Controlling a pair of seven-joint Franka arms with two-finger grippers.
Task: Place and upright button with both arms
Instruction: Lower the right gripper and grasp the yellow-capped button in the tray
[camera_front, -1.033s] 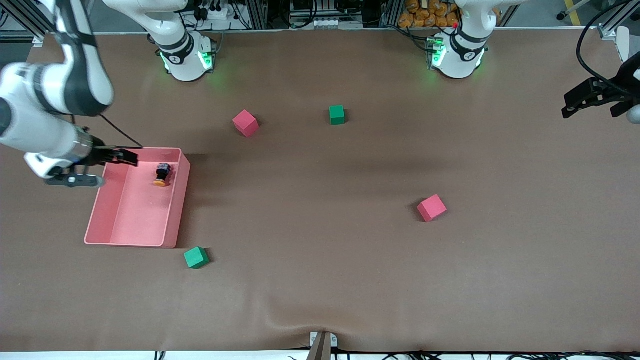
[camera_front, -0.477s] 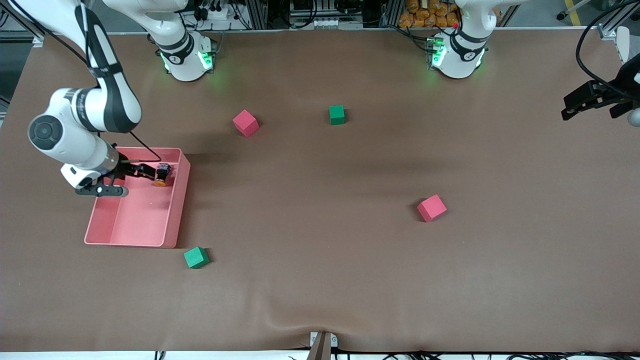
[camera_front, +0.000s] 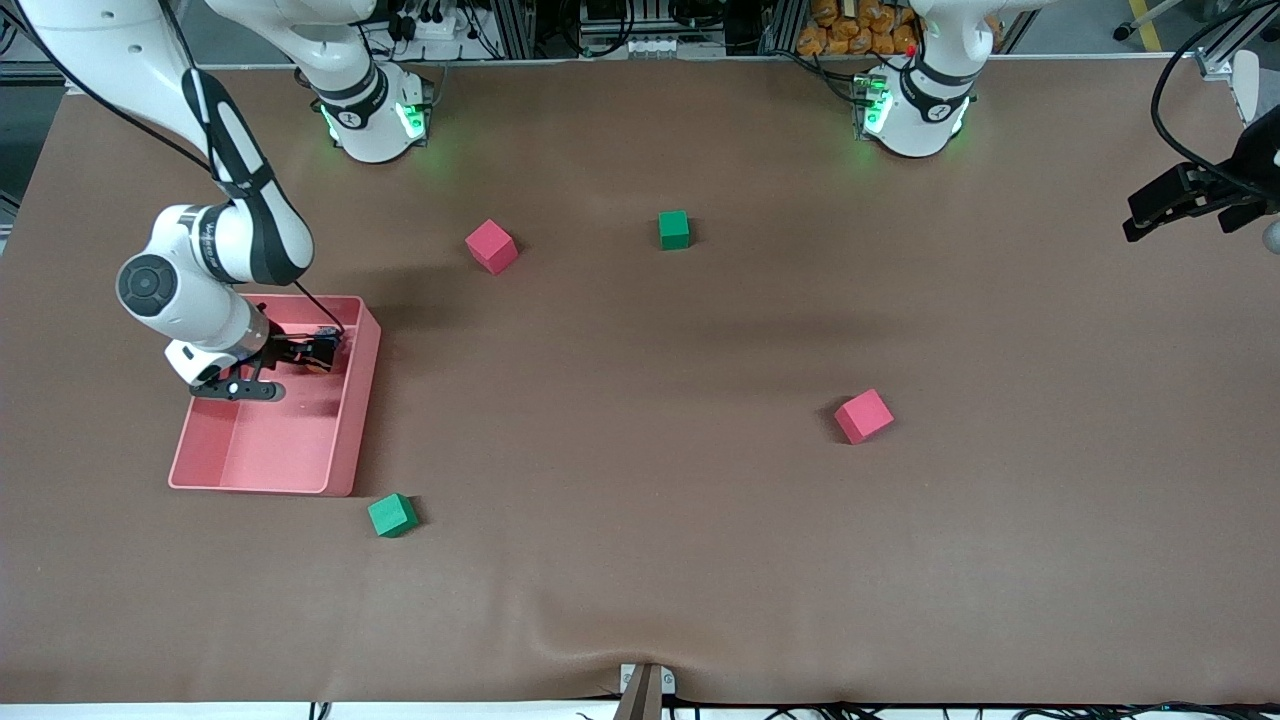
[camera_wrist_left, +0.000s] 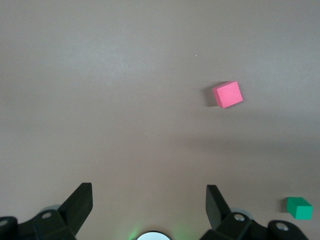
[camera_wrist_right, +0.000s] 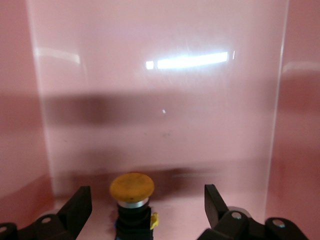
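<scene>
The right gripper (camera_front: 318, 352) hung in the pink bin (camera_front: 352, 440), jaws wide, holding nothing; the button (camera_wrist_right: 132, 200) lay between them, its body cut off. The left gripper (camera_wrist_left: 149, 210) waited over bare table (camera_front: 640, 560), jaws open, empty.

My right gripper (camera_front: 318, 352) is reaching into the pink tray (camera_front: 345, 440) at the right arm's end of the table, with its fingers spread over the button (camera_front: 322, 350) by the tray's wall. My left gripper (camera_front: 1150, 215) is hanging open over the table's other end, waiting.
</scene>
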